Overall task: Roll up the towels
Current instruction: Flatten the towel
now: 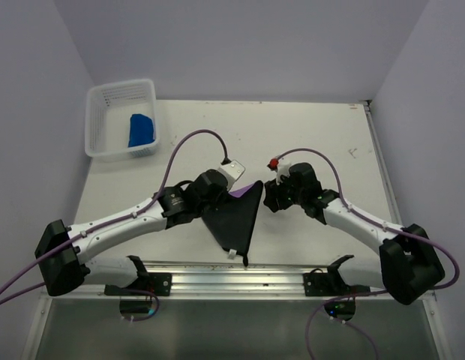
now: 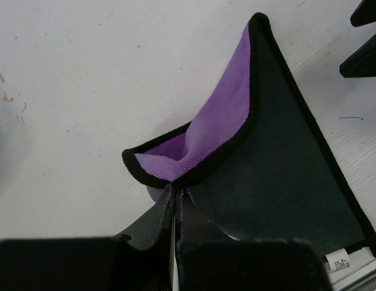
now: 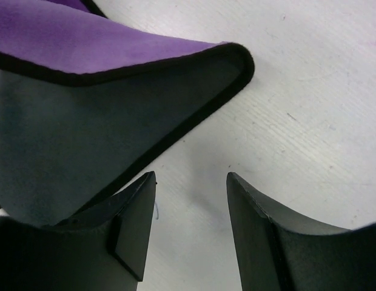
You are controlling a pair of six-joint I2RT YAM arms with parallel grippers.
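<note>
A black-edged towel [image 1: 236, 217], dark grey on one face and purple on the other, is lifted into a peaked fold at the table's front centre. My left gripper [image 2: 176, 191] is shut on its folded edge, where the purple face [image 2: 218, 121] curls inward. The same left gripper [image 1: 215, 196] sits at the towel's left side. My right gripper [image 1: 268, 196] stands open just right of the towel's raised corner [image 3: 236, 60], with only bare table between its fingertips [image 3: 191, 176]. A bright blue towel [image 1: 141, 130] lies bunched in the basket.
A white mesh basket [image 1: 121, 86] stands at the back left corner of the table. A white label tag [image 1: 232, 253] hangs at the towel's near corner by the metal rail [image 1: 232, 279] along the front edge.
</note>
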